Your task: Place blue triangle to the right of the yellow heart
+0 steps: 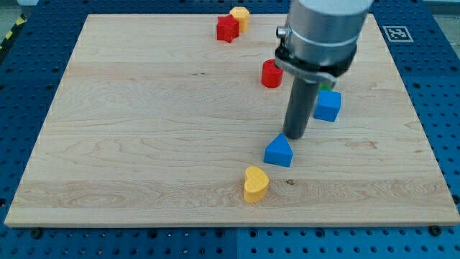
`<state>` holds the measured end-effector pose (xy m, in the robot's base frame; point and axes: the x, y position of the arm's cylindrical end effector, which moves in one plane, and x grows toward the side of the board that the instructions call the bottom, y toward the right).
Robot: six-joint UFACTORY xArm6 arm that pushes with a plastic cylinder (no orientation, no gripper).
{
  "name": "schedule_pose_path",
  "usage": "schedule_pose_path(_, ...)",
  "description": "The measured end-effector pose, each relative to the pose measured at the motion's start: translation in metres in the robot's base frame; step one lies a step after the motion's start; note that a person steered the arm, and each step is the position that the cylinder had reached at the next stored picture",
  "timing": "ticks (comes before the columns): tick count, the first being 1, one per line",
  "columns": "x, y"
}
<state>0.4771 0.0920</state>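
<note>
The blue triangle [278,151] lies on the wooden board [144,129], right of the middle. The yellow heart [255,184] lies just below and to the left of it, near the view's bottom. My tip [295,137] stands just above and to the right of the blue triangle, touching or almost touching its upper right edge. The arm's grey body comes down from the view's top.
A blue cube [327,106] sits right of the rod, with a bit of green [328,86] showing behind it. A red cylinder [271,74] is above the tip to the left. A red block [227,29] and a yellow block [240,17] stand at the top edge.
</note>
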Motion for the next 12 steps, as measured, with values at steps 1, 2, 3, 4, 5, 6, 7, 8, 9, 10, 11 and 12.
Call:
schedule_pose_path(1, -0.012, -0.024)
schedule_pose_path(2, 0.018, -0.031)
schedule_pose_path(3, 0.042, 0.005)
schedule_pose_path(4, 0.057, 0.029)
schedule_pose_path(5, 0.057, 0.029)
schedule_pose_path(6, 0.03, 0.026)
schedule_pose_path(7, 0.029, 0.016)
schedule_pose_path(8, 0.047, 0.003)
schedule_pose_path(9, 0.066, -0.003)
schedule_pose_path(10, 0.066, -0.003)
schedule_pose_path(11, 0.051, -0.003)
schedule_pose_path(12, 0.049, -0.003)
